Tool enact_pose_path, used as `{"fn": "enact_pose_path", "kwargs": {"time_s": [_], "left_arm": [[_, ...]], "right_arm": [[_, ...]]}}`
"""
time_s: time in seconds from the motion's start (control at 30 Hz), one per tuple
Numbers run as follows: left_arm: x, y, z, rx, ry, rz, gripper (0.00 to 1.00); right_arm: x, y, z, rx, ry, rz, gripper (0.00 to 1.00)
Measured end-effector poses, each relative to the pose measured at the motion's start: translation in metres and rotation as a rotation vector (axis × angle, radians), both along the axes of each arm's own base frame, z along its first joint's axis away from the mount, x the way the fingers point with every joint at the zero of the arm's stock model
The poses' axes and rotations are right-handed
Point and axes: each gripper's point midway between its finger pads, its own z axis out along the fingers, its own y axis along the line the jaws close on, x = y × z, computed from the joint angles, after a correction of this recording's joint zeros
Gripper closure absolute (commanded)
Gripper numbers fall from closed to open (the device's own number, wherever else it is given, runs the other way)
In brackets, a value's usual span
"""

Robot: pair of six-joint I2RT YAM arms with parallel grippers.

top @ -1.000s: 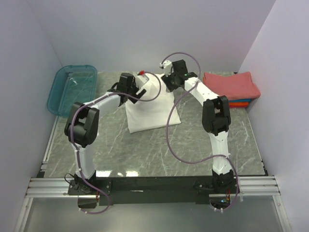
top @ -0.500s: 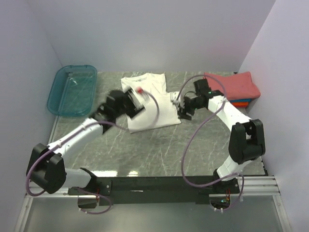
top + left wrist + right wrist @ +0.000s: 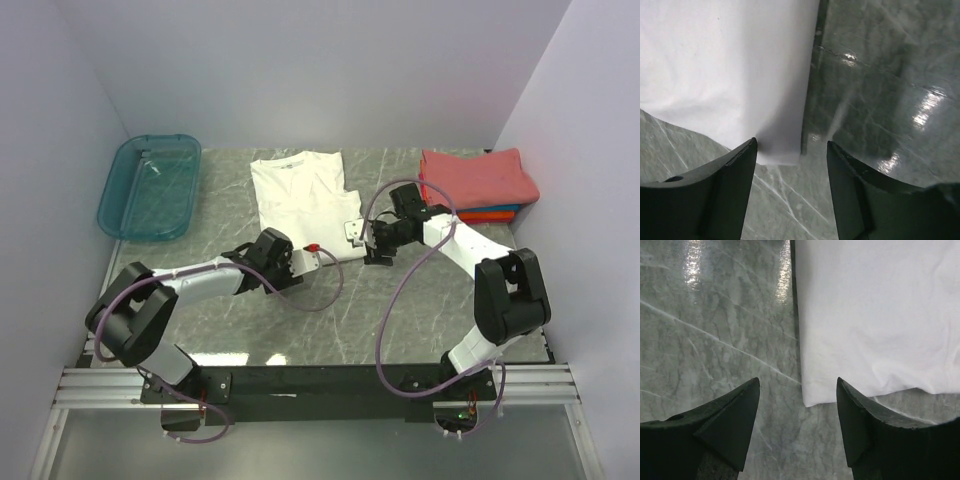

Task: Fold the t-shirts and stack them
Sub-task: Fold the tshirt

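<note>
A white t-shirt [image 3: 305, 205] lies flat on the marble table, folded into a long strip with its collar at the far end. Low at its near left corner is my left gripper [image 3: 287, 266], open. In the left wrist view that corner [image 3: 782, 152] lies on the table just beyond the left gripper [image 3: 792, 145], and nothing is held. At the near right corner my right gripper [image 3: 367, 246] is also open. The right wrist view shows the right gripper [image 3: 798, 382] astride the shirt's corner [image 3: 812, 397], gripping nothing. Folded coral-red [image 3: 478, 178], orange and blue t-shirts [image 3: 497, 213] are stacked at the back right.
A teal plastic bin [image 3: 150, 186] stands at the back left of the table [image 3: 330, 320]. Walls close in the left, back and right sides. Purple cables loop from both arms over the table in front of the shirt.
Both grippers have left the shirt's far end and come down to its near corners. The shirt still lies flat. The left jaws have narrowed.
</note>
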Motion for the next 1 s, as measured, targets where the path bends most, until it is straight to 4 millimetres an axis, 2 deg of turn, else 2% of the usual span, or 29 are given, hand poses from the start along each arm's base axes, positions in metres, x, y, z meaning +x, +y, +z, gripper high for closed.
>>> {"fn": "enact_pose_path", "kwargs": {"time_s": [0.17,0.2,0.23,0.3,0.43,0.6,0.7,0.83,0.9,1.0], "left_arm": [[0.010,0.001,-0.006,0.032,-0.017,0.025,0.48],[0.012,0.002,-0.007,0.040,-0.022,0.031,0.52],[0.014,0.003,-0.007,0.047,-0.027,0.039,0.61],[0.016,0.004,-0.008,0.060,-0.036,0.052,0.70],[0.018,0.007,-0.008,0.075,-0.044,0.062,0.75],[0.018,0.007,-0.008,0.078,-0.051,0.064,0.82],[0.019,0.007,-0.008,0.074,-0.055,0.064,0.83],[0.017,0.008,-0.009,0.073,-0.056,0.064,0.83],[0.016,0.008,-0.007,0.067,-0.061,0.063,0.84],[0.017,0.007,-0.003,0.054,-0.070,0.061,0.86]], "right_arm": [[0.002,0.007,0.000,-0.014,-0.035,0.017,0.30],[0.003,0.009,-0.001,-0.020,-0.047,0.022,0.30],[0.003,0.011,-0.003,-0.030,-0.058,0.028,0.30],[0.001,0.013,-0.013,-0.053,-0.082,0.037,0.30],[-0.004,0.009,-0.031,-0.115,-0.103,0.036,0.30],[0.015,0.012,-0.036,-0.156,-0.176,0.004,0.31],[0.023,0.012,-0.044,-0.179,-0.190,-0.018,0.35],[0.021,0.013,-0.058,-0.220,-0.175,-0.020,0.38],[0.022,0.013,-0.058,-0.228,-0.181,-0.022,0.40],[0.024,0.012,-0.060,-0.244,-0.186,-0.038,0.47]]}}
